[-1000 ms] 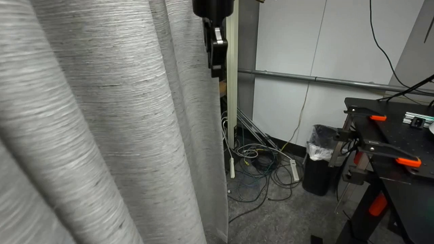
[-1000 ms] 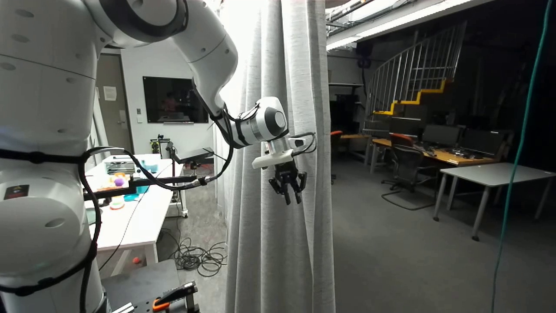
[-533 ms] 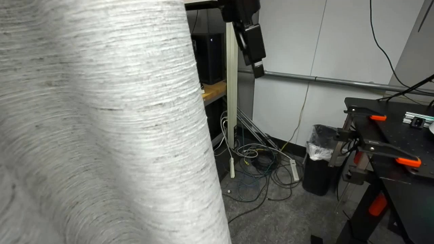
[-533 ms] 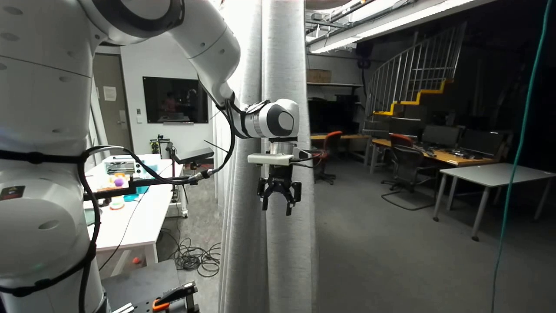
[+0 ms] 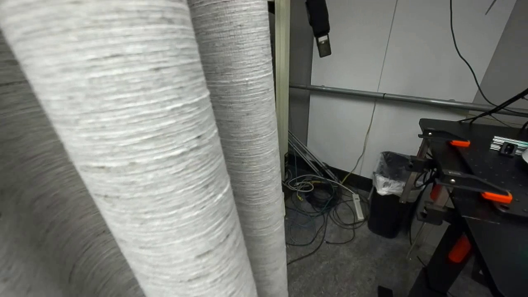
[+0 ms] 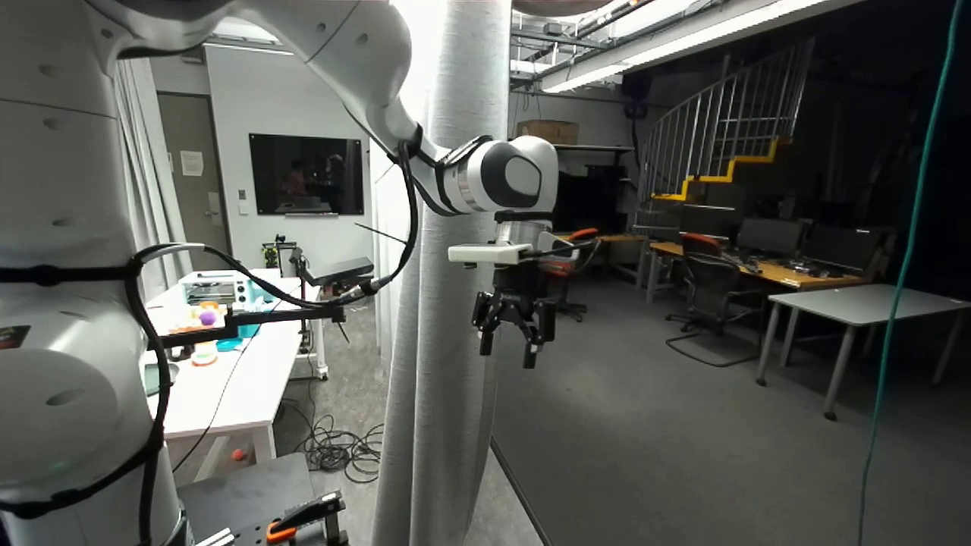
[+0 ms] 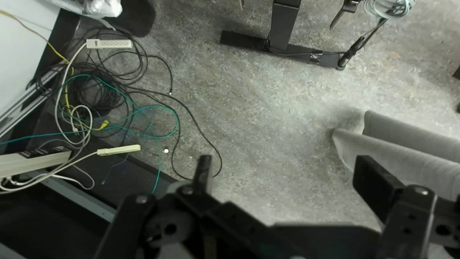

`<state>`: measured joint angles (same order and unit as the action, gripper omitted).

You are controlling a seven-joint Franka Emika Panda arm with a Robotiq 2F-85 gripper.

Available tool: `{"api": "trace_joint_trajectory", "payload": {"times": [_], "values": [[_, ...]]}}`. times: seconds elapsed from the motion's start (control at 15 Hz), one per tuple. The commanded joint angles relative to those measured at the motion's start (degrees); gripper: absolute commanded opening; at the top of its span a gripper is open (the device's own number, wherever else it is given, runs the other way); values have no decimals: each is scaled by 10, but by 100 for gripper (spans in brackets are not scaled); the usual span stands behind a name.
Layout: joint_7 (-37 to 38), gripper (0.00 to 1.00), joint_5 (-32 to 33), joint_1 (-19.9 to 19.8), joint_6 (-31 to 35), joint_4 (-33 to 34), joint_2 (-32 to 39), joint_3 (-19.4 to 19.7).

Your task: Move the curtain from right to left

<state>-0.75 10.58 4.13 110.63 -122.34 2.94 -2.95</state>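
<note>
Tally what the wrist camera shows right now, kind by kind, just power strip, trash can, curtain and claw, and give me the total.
Power strips: 2
Trash can, partly in frame: 1
Curtain, partly in frame: 1
Claw: 1
Total: 5

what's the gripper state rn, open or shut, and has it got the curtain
Gripper: open wide, holding nothing; the curtain is not in its grasp.
</note>
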Motion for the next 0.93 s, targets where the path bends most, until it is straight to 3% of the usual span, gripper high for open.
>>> {"api": "trace_joint_trajectory", "payload": {"times": [0.0, 0.87], "values": [[61, 100, -4, -20, 16, -51, -85, 17], [286, 100, -33, -63, 67, -228, -345, 9]]}}
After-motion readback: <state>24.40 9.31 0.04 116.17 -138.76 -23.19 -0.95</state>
